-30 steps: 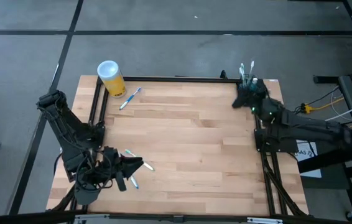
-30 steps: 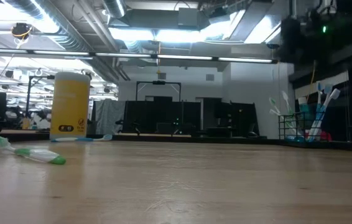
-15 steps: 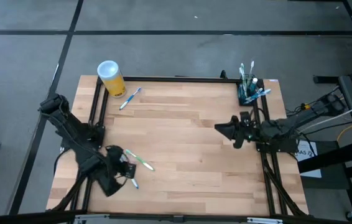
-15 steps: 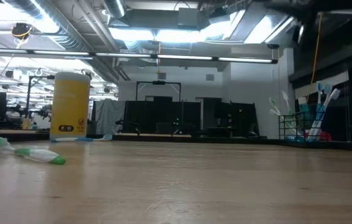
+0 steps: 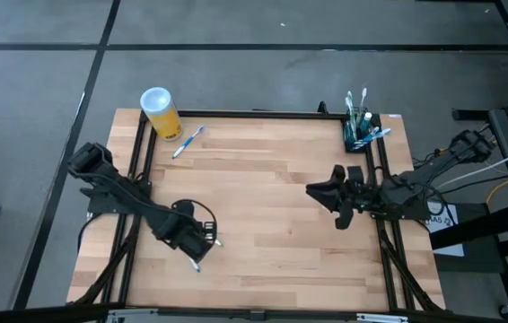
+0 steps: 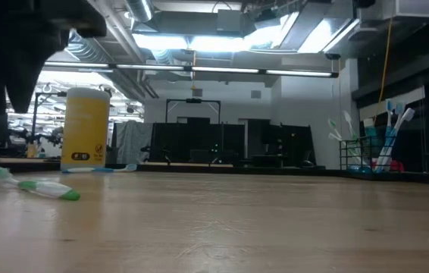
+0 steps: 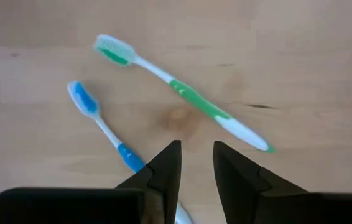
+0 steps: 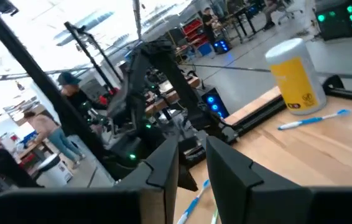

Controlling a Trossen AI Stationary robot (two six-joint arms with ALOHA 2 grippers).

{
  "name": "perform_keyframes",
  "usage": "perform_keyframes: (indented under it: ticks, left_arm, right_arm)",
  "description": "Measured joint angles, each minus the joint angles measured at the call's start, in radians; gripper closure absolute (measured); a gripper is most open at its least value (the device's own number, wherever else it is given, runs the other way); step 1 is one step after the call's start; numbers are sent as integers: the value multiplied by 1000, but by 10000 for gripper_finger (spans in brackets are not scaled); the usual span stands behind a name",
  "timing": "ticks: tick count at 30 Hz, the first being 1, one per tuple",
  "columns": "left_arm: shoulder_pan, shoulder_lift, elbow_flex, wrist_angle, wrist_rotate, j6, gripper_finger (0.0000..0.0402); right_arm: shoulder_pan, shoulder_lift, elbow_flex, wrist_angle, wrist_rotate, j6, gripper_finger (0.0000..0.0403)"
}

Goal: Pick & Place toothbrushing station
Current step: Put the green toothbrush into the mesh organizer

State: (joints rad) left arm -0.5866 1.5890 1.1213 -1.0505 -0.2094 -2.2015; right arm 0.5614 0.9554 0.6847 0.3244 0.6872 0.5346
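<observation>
The small black rectangular toothbrush station point(image 5: 358, 133) sits at the wooden surface's point(image 5: 272, 193) upper right corner, brushes inside. Three remain loose, one by the yellow cup: under the left end effector point(image 5: 202, 240), fingers narrowly parted and empty, the left wrist view shows green point(image 7: 182, 92) and blue toothbrushes point(image 7: 104, 126). The right end effector point(image 5: 315, 191), holding nothing, hovers right of centre.

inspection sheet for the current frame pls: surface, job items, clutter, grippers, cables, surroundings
Surface: wooden table, black frame around it.
Job's things: toothbrushing station upright at the far right corner, brushes in it, ungripped.
Clutter: yellow cup far left; blue toothbrush beside it; green toothbrush and second blue toothbrush under the left arm.
Grippers: left gripper slightly open above the brushes, empty; right gripper mid-right, empty.
Cables: bundle right of the table.
Surroundings: people at benches.
</observation>
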Motion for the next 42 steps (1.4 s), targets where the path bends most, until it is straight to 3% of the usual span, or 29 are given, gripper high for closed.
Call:
perform_keyframes:
  ticks: [9, 14, 21, 38, 42]
  left_arm:
    - [90, 75, 0, 124, 6, 16, 295]
    - [122, 125, 0, 140, 93, 21, 283]
    - [125, 165, 0, 179, 129, 16, 281]
    - [179, 243, 5, 289, 124, 16, 281]
    - [179, 243, 36, 236, 120, 15, 281]
  right_arm:
    - [63, -1, 20, -1, 40, -53, 317]
    - [87, -1, 20, 8, 47, -52, 317]
    - [123, -2, 20, 12, 84, -59, 317]
    - [182, -3, 20, 12, 83, -78, 317]
    - [190, -3, 20, 12, 83, -78, 317]
